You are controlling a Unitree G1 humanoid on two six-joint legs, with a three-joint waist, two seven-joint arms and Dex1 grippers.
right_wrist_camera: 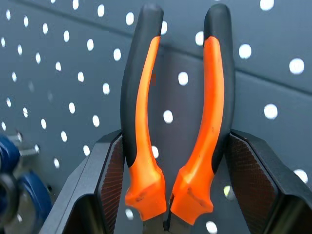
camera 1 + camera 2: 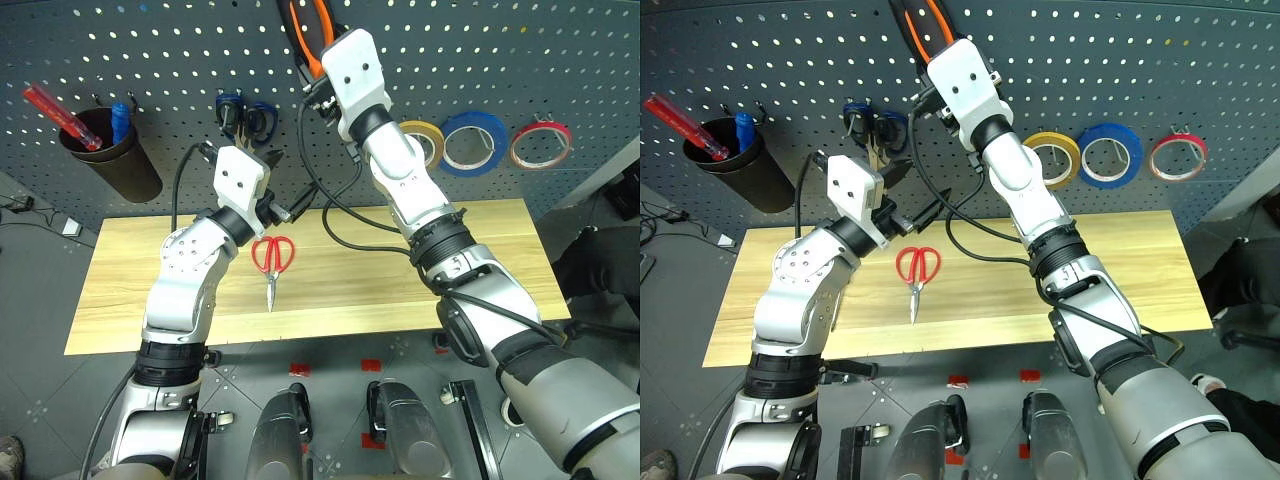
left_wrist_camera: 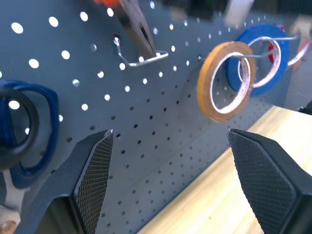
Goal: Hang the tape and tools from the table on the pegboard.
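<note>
Your right gripper [image 1: 168, 195] clamps the orange-and-black pliers [image 1: 178, 112] handles-up against the pegboard [image 2: 500, 60], nose seemingly at a hook [image 3: 141, 57] for hanging. Your left gripper [image 3: 168, 170] waits wide open, empty. Red-handled scissors [image 2: 272, 262] lie on the table [image 2: 420, 290].

The scissors [image 2: 273, 258] lie on the worktop [image 2: 510, 260], below the pegboard [image 2: 560, 60] behind it. Three tape rolls [image 2: 474, 143] hang right; a cup [image 2: 110, 155] of tools hangs left.
</note>
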